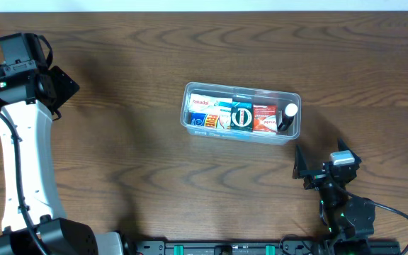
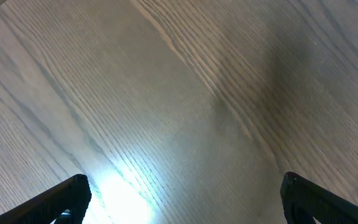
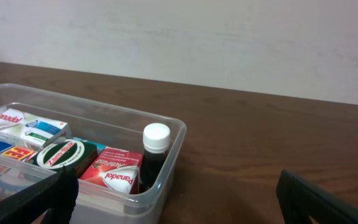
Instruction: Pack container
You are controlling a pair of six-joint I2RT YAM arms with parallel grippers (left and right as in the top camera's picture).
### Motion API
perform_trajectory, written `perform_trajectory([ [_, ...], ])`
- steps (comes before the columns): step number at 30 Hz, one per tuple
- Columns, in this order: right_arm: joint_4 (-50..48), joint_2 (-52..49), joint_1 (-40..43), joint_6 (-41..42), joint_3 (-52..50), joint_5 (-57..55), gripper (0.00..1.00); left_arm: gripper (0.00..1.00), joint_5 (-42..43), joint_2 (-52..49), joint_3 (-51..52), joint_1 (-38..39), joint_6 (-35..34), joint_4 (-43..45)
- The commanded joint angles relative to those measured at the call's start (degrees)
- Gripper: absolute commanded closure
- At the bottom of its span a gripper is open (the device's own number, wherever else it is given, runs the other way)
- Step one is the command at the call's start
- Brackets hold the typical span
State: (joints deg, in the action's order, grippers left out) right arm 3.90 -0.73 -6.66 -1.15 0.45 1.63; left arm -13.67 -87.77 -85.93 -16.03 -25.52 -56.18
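The clear plastic container [image 1: 190,92] sits at the table's middle. It holds several small medicine boxes and a dark bottle with a white cap [image 1: 287,117] at its right end. The right wrist view shows the container [image 3: 166,149], a red box [image 3: 114,173] and the bottle [image 3: 154,152]. My right gripper [image 1: 322,164] is open and empty, below and right of the container; it shows in its wrist view [image 3: 178,202]. My left gripper [image 1: 64,86] is open and empty at the far left, over bare wood [image 2: 182,199].
The wood-grain table [image 1: 119,156] carries nothing else. A pale wall [image 3: 229,43] stands behind the table's far edge in the right wrist view.
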Motion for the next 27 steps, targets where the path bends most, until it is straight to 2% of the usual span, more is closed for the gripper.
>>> perform_trajectory([
  [1,0.2,0.4,0.7,-1.1,-0.1,0.2,0.01,0.02,-0.1,-0.5,-0.5,-0.2,-0.3,-0.2],
  [10,0.2,0.4,0.7,-1.1,-0.1,0.2,0.01,0.02,-0.1,-0.2,0.0,0.3,-0.3,-0.2],
  [17,0.2,0.4,0.7,-1.1,-0.1,0.2,0.01,0.02,-0.4,4.9,5.4,0.4,-0.3,-0.1],
  [21,0.2,0.4,0.7,-1.1,-0.1,0.2,0.01,0.02,-0.8,11.9,15.8,1.4,-0.3,1.3],
  [27,0.2,0.4,0.7,-1.1,-0.1,0.2,0.01,0.02,-0.2,26.3,36.4,1.4,-0.3,13.1],
])
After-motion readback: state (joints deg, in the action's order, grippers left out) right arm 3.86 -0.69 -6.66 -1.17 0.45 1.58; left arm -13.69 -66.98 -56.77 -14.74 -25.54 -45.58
